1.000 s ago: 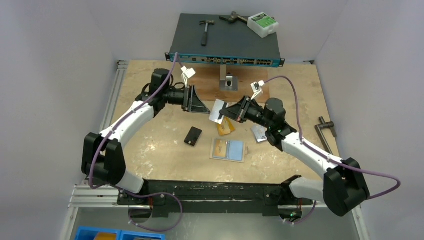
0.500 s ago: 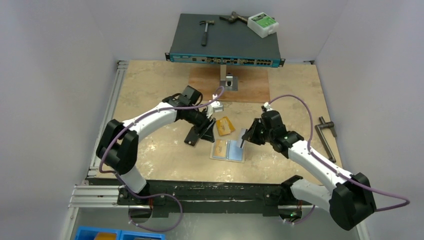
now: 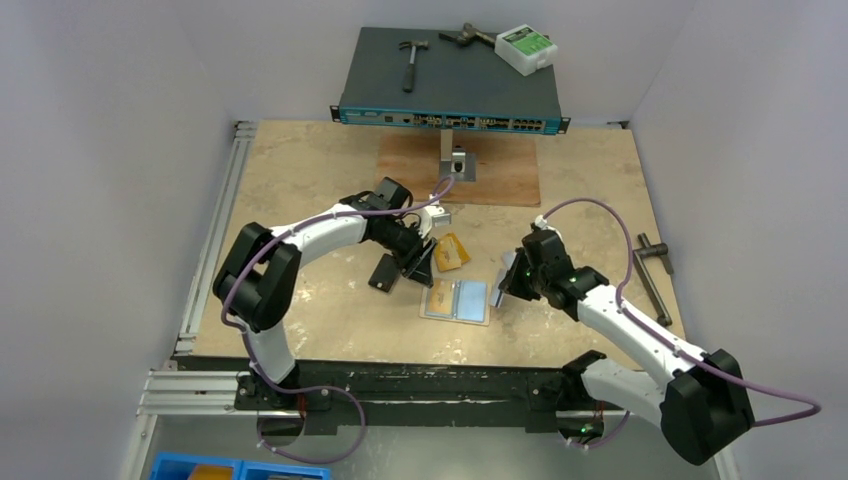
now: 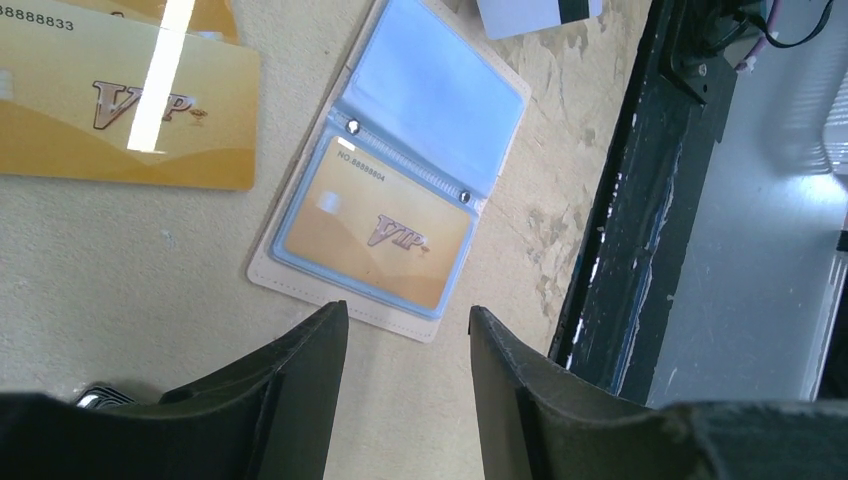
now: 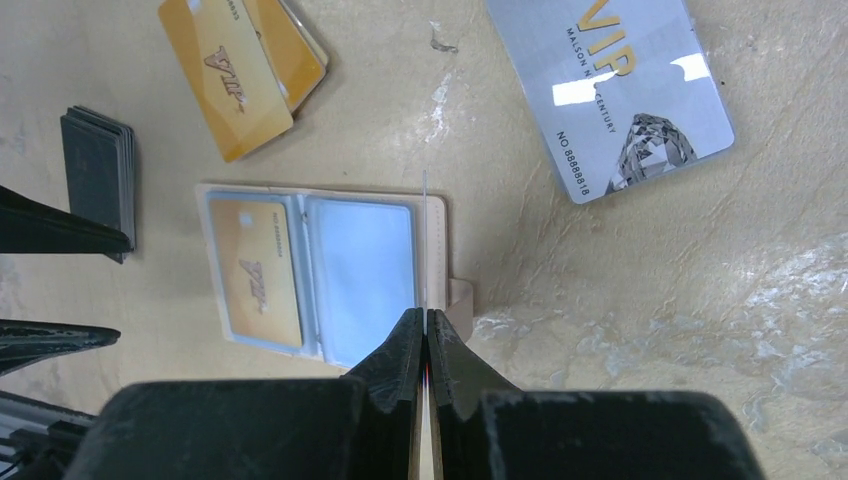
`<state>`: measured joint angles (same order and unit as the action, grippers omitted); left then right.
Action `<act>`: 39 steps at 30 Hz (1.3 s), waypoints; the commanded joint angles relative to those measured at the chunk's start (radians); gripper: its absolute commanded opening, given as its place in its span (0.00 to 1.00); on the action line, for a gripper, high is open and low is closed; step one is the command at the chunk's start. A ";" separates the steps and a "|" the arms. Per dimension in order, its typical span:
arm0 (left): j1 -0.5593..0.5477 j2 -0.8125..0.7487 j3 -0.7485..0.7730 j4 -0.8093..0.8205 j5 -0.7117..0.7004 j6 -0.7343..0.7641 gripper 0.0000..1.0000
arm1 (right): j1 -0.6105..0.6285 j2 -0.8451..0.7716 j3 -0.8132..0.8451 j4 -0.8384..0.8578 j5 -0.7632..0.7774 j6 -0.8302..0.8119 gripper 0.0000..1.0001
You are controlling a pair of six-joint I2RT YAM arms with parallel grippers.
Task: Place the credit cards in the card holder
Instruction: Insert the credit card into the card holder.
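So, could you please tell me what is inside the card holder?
In the card holder, one clear pocket holds a gold VIP card; the other looks empty. Anything behind that card is hidden.

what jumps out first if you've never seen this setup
The card holder lies open between the two arms, one gold card already in a clear pocket. The right claw is shut on a thin card held edge-on over the holder's tab side, and the left claw hangs open by its other side. A silver VIP card lies loose nearby.
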<state>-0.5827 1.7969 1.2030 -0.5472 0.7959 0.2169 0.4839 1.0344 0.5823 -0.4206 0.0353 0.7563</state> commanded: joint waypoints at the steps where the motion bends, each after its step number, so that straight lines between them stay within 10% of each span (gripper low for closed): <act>1: 0.000 0.016 0.029 0.053 0.022 -0.098 0.48 | -0.002 0.008 -0.009 0.020 0.005 -0.020 0.00; 39: 0.000 0.030 -0.006 0.077 -0.043 -0.202 0.46 | -0.002 -0.008 -0.034 0.126 -0.096 -0.021 0.00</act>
<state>-0.5831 1.8332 1.1980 -0.4866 0.7517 0.0185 0.4839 1.0672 0.5426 -0.3218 -0.0406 0.7399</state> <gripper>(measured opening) 0.467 0.004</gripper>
